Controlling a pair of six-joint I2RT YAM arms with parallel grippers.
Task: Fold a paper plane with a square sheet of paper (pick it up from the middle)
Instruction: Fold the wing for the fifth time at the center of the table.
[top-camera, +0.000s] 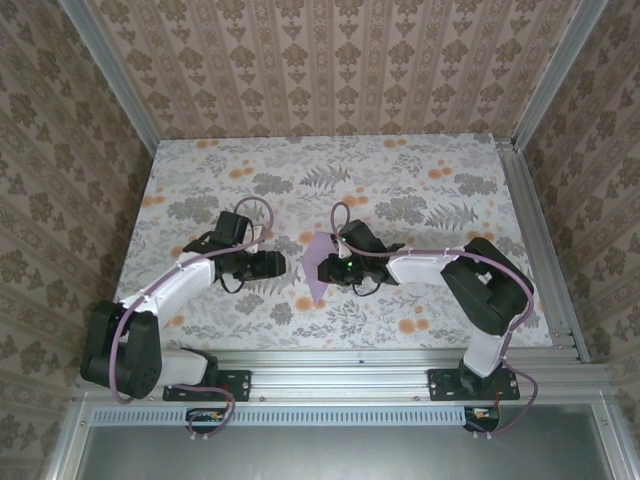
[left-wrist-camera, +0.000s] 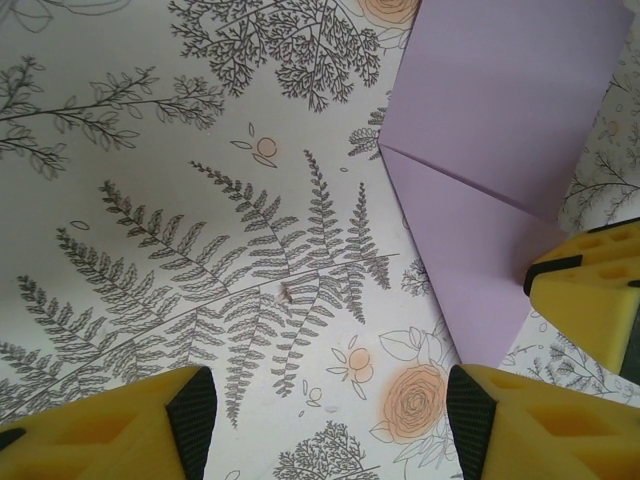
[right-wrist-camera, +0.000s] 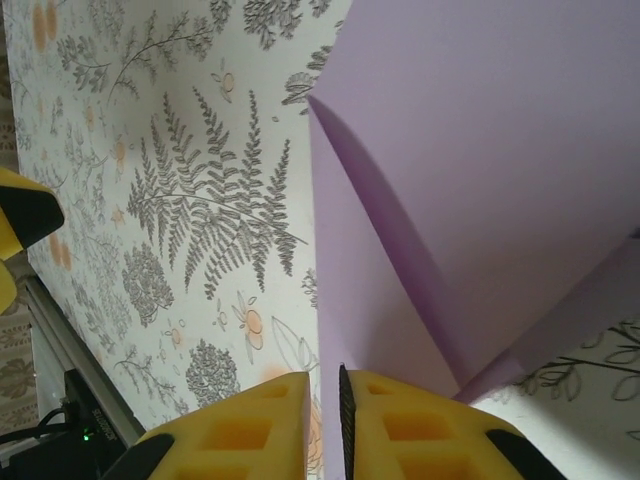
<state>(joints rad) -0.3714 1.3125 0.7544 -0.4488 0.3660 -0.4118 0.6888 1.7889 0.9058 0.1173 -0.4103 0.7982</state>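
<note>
The square sheet of paper is lavender and lies folded, with a diagonal crease, on the floral tablecloth between my two grippers. In the right wrist view the sheet rises with one flap lifted, and its left edge runs down between the yellow fingers of my right gripper, which is closing on it. My right gripper sits at the sheet's right side. My left gripper hangs open over bare cloth, left of the sheet, and holds nothing. From above, my left gripper is a short way from the paper.
The floral tablecloth covers the table. Aluminium rails run along the right side and the near edge. A right gripper finger shows in the left wrist view, close to the paper's lower point.
</note>
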